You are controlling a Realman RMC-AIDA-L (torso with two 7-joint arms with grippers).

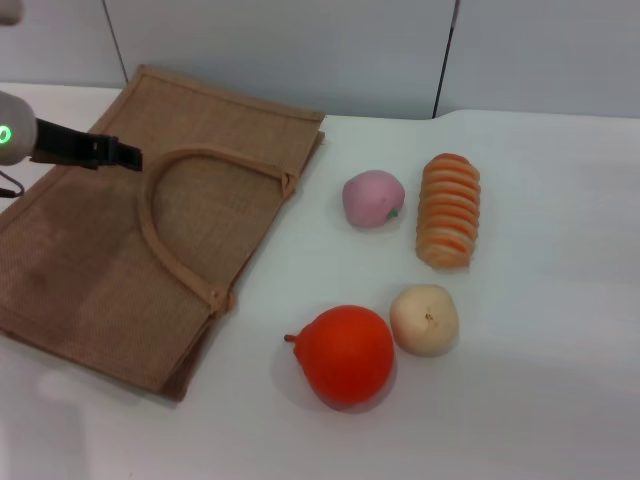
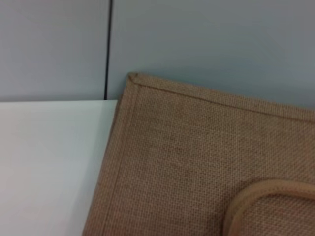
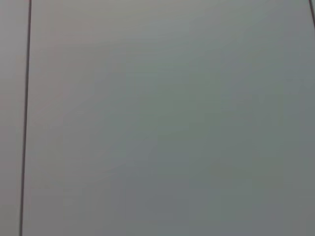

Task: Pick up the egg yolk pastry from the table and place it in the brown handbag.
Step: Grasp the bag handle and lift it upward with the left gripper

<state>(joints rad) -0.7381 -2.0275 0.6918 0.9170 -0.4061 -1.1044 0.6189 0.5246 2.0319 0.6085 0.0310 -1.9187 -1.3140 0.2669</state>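
The egg yolk pastry [image 1: 425, 319], a small pale cream ball with a brownish dimple, lies on the white table right of centre, touching nothing. The brown handbag [image 1: 110, 260] lies flat at the left, its looped handle [image 1: 165, 250] on top. My left gripper [image 1: 128, 156] hovers over the bag's far left part, well away from the pastry. The left wrist view shows the bag's far corner [image 2: 197, 157] and part of a handle [image 2: 266, 189]. My right gripper is out of view; its wrist view shows only a grey wall.
A red-orange fruit [image 1: 346, 354] lies just left of the pastry. A pink lump with a green spot [image 1: 373, 198] and a long ridged orange-and-cream roll [image 1: 449, 209] lie behind it. A grey panelled wall [image 1: 380, 50] stands at the table's far edge.
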